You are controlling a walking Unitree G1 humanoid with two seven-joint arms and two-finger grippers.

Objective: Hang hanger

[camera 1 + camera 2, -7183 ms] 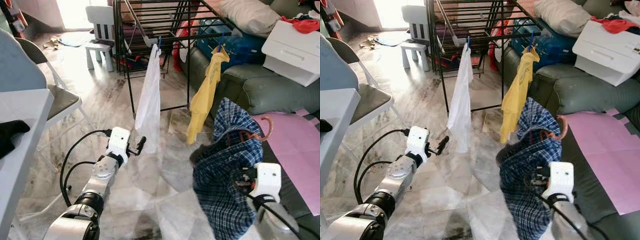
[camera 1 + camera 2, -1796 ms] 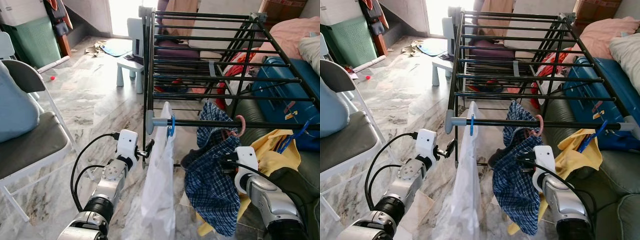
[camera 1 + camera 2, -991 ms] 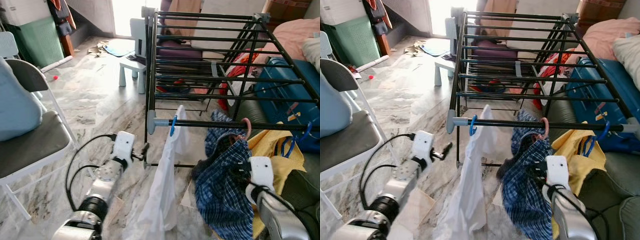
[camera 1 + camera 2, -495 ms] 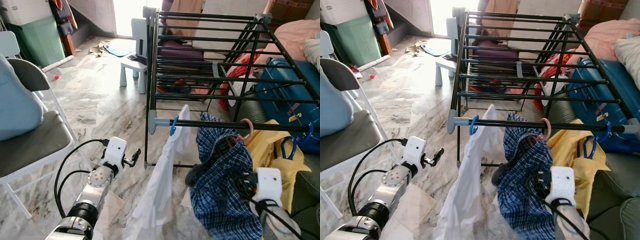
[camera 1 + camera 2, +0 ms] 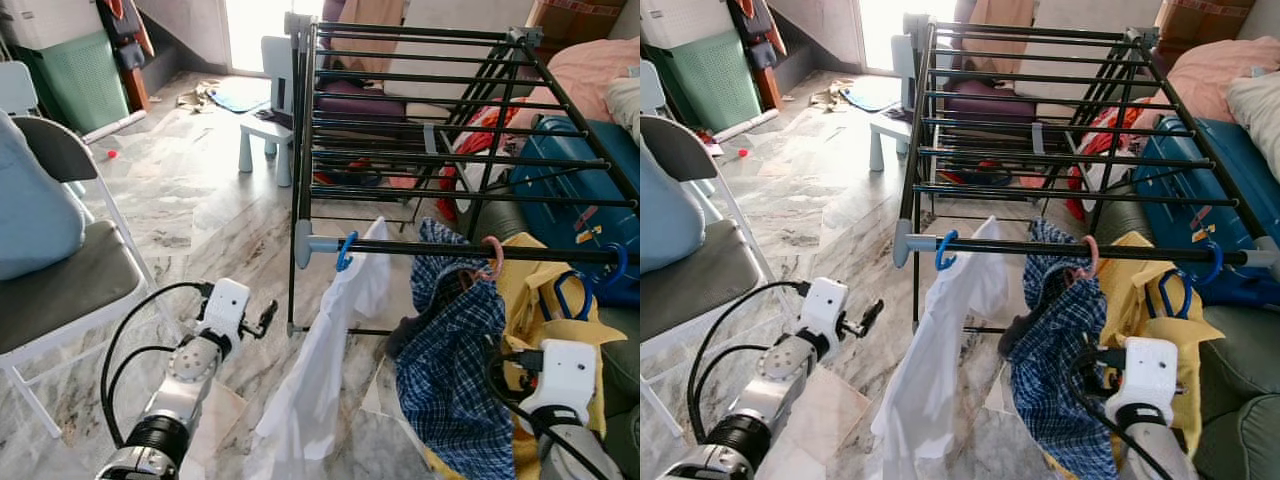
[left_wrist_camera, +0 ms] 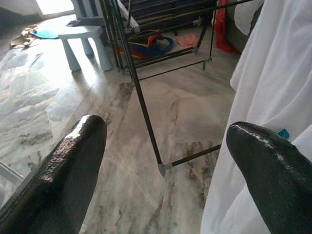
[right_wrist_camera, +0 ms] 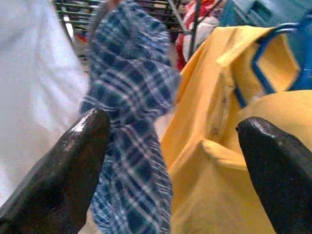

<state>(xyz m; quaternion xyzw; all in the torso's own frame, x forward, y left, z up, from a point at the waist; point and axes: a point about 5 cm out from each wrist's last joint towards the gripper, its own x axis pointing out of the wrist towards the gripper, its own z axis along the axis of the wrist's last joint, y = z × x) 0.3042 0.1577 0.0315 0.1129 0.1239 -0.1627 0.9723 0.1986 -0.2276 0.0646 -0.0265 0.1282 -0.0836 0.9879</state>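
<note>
Since the pink plastic hanger [image 5: 491, 255] carrying the blue checked shirt [image 5: 452, 380] already hooks the black metal rack rail [image 5: 440, 249], the right gripper [image 7: 170, 146], fingers spread empty, seems ready to withdraw.

Two silver metal arms with round jointed segments; each wrist carries a boxy white plastic housing; looped black cables run from the housings back along the forearms; the left gripper [image 5: 266, 317] and the right gripper [image 7: 170, 161] each end in two long, glossy black rounded fingers [image 6: 73, 165].
</note>
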